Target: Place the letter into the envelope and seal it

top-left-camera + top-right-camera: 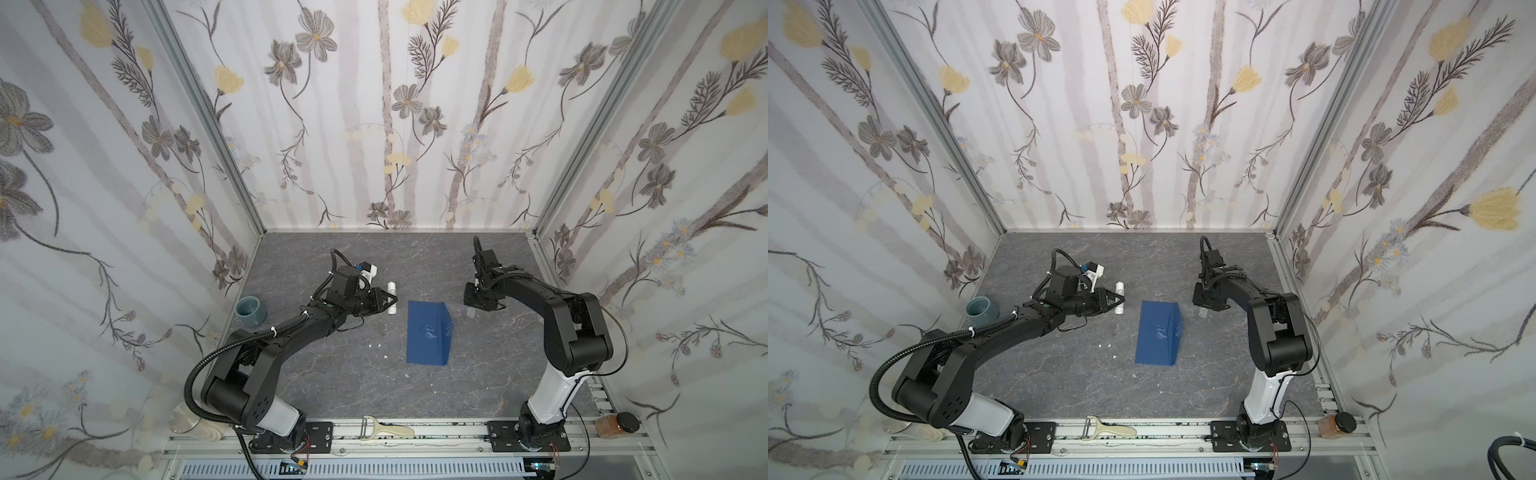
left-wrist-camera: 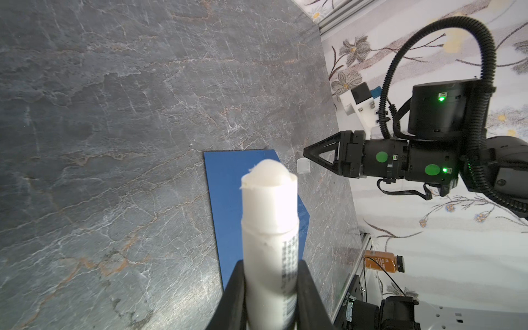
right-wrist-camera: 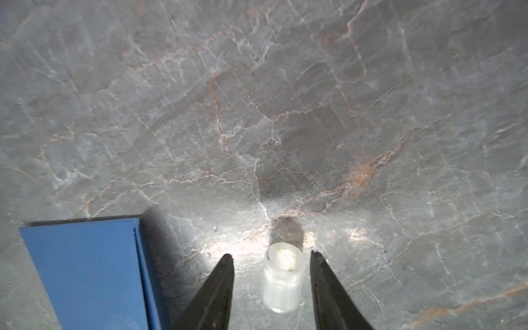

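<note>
Glue stick [image 2: 268, 217] held, envelope [image 1: 428, 334] propped up
The left gripper [image 2: 271, 263] squeezes the smooth white glue stick; the right gripper [image 3: 271, 254] stands spread around a small clear cap [image 3: 283, 283]. The sharp-cornered blue envelope lies mid stony grey table [image 1: 332, 386], room all round.

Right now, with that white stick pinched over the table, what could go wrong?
1. The glue stick in the left fingers has its soft tip bare. Pressed hard, it may crumble, and white crumbs lie on the table.
2. The envelope lies loose, so rubbing could drag it.
3. The small cap stands upright between the open right fingers. A nudge could topple it.
</note>
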Action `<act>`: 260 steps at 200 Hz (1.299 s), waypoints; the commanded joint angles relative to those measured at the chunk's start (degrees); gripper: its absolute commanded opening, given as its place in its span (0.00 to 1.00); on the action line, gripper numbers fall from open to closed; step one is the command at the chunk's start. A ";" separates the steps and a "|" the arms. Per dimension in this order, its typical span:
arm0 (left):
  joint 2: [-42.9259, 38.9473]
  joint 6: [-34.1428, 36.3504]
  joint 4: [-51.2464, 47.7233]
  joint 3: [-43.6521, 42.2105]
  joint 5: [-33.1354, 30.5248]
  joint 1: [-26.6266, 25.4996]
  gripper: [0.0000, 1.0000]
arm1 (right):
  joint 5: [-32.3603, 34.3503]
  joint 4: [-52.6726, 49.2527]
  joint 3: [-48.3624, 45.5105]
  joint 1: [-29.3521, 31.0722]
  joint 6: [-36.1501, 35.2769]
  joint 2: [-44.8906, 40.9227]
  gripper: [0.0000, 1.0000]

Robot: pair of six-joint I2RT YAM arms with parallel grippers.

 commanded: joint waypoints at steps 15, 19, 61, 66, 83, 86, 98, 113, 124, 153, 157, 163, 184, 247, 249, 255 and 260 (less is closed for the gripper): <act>-0.73 -0.95 2.38 -0.18 0.28 0.02 0.00 | 0.81 0.40 0.80 -0.01 -0.28 -4.30 0.45; -0.82 -1.03 2.45 -0.22 0.18 0.12 0.00 | 0.72 0.47 0.80 -0.01 -0.23 -4.98 0.44; -2.33 -2.20 2.98 -0.36 -0.86 -0.04 0.00 | -4.58 4.81 -2.20 -0.01 0.27 -13.84 0.00; -2.62 -2.36 3.07 -0.46 -1.12 -0.15 0.00 | -5.72 5.89 -2.98 -0.01 0.29 -14.96 0.00; -3.85 -2.60 3.32 -0.79 -2.03 -0.51 0.00 | -10.15 11.22 -6.60 0.08 0.47 -19.05 0.00; -4.04 -2.63 3.34 -0.81 -2.26 -0.59 0.00 | -11.08 12.29 -7.37 0.06 0.54 -19.81 0.00; -4.91 -2.71 3.43 -0.99 -3.30 -1.20 0.00 | -15.63 16.77 -10.55 0.08 1.64 -22.97 0.00; -5.80 -2.79 3.69 -1.17 -4.70 -2.38 0.00 | -22.21 22.95 -14.54 0.08 3.53 -25.71 0.00; -6.44 -3.11 3.99 -1.36 -5.71 -3.51 0.00 | -26.48 28.96 -18.23 0.17 6.19 -28.12 0.00; -7.76 -6.35 5.97 -1.74 -10.53 -7.27 0.00 | -25.79 38.69 -24.63 3.43 10.49 -35.54 0.02; -7.78 -7.08 6.55 -1.82 -11.48 -7.78 0.00 | -23.45 38.82 -25.16 4.74 10.13 -36.77 0.05; -7.90 -8.66 7.46 -1.72 -13.15 -8.55 0.00 | -19.40 38.10 -25.47 7.12 9.16 -38.24 0.13; -7.47 -15.73 10.11 -1.43 -17.95 -10.07 0.00 | -6.91 34.97 -25.46 15.77 5.10 -42.13 0.28; -5.17 -33.31 17.22 -0.72 -26.09 -11.66 0.00 | 8.69 40.96 -31.50 28.80 -1.33 -43.80 0.38; -5.03 -33.65 17.69 -0.72 -26.17 -11.69 0.00 | 8.77 41.12 -31.49 29.10 -1.63 -43.60 0.39; -4.76 -34.77 18.45 -0.89 -26.19 -11.93 0.00 | 9.15 41.84 -31.50 29.92 -2.38 -43.04 0.39; -4.49 -35.89 19.11 -1.13 -26.24 -11.95 0.00 | 9.53 42.41 -31.46 30.55 -2.77 -42.62 0.40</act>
